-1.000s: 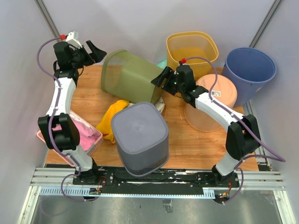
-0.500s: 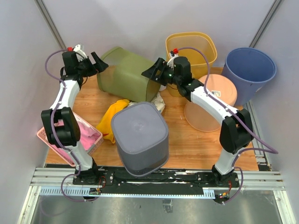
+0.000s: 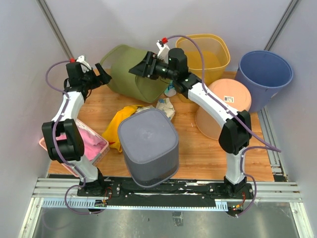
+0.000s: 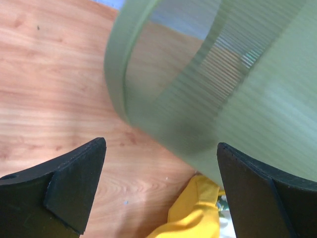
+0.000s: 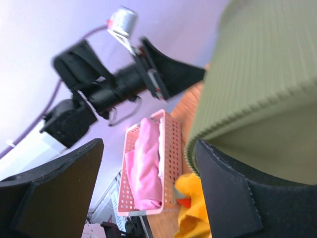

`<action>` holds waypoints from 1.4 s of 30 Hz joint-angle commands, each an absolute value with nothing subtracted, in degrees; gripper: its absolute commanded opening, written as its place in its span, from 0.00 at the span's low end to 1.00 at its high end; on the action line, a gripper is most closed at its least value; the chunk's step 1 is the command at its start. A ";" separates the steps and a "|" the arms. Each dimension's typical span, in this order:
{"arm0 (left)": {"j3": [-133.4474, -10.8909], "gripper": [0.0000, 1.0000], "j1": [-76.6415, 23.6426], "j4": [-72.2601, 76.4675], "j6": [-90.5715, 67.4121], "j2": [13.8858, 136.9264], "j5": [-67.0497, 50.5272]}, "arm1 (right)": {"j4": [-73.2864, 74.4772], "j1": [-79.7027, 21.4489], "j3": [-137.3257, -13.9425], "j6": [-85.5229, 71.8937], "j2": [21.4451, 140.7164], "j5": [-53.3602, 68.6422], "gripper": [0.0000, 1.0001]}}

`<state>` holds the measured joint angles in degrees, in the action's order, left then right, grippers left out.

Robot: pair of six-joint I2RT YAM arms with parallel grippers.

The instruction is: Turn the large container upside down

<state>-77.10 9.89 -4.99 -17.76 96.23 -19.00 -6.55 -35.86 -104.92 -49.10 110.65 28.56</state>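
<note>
The large olive-green mesh container (image 3: 130,72) leans at the back of the table, its mouth turned down and to the left and its base up and to the right. My left gripper (image 3: 101,75) is open and empty beside the rim; the left wrist view shows the rim and wall (image 4: 223,74) just beyond the gripper (image 4: 161,188). My right gripper (image 3: 143,67) is open over the base. In the right wrist view (image 5: 148,188), one finger (image 5: 237,198) lies against the edge of the container's base (image 5: 262,74).
An upside-down grey bin (image 3: 148,146) stands at the front centre, with a yellow cloth (image 3: 119,126) beside it. A pink basket (image 3: 81,141) holding pink cloth sits at the left edge. A yellow bin (image 3: 203,49), a blue bin (image 3: 265,72) and an upturned peach bin (image 3: 225,106) stand at the right.
The green container has tipped from lying on its side to leaning mouth-down towards the back left. My right gripper moved left with its base. My left gripper moved well down.
</note>
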 commanded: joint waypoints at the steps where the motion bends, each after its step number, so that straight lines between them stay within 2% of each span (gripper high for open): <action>1: -74.15 0.99 9.26 -9.67 -14.56 95.27 -18.50 | -6.96 -38.49 -116.32 -46.79 115.86 31.69 0.77; 9: -72.62 0.99 9.87 -9.37 -15.46 94.08 -20.37 | -1.99 -39.55 -135.73 -46.65 127.18 31.09 0.78; 13: -71.52 0.99 9.89 -8.78 -15.73 92.86 -20.81 | -0.79 -39.46 -138.43 -45.87 128.88 31.10 0.78; 17: -72.36 0.99 9.86 -8.51 -16.72 91.90 -21.64 | 3.52 -39.33 -129.44 -39.32 122.12 28.02 0.78; 23: -79.83 0.99 9.92 -5.67 -20.64 93.52 -26.63 | 7.75 -39.29 -107.66 -27.82 102.37 15.87 0.78; 29: -89.48 0.99 9.90 0.28 -20.93 101.96 -32.27 | 10.59 -39.28 -91.20 -23.73 87.47 9.02 0.78; 32: -96.57 0.99 9.78 2.42 -20.11 107.71 -40.89 | 12.09 -39.20 -83.12 -23.84 80.56 5.92 0.79; 42: -121.88 0.99 9.81 0.48 -22.12 127.28 -51.00 | 22.56 -38.60 -68.89 -24.52 64.27 0.48 0.81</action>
<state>-114.65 9.65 -0.58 -20.27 122.61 -44.07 17.34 -38.96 -71.79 -25.06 69.67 4.36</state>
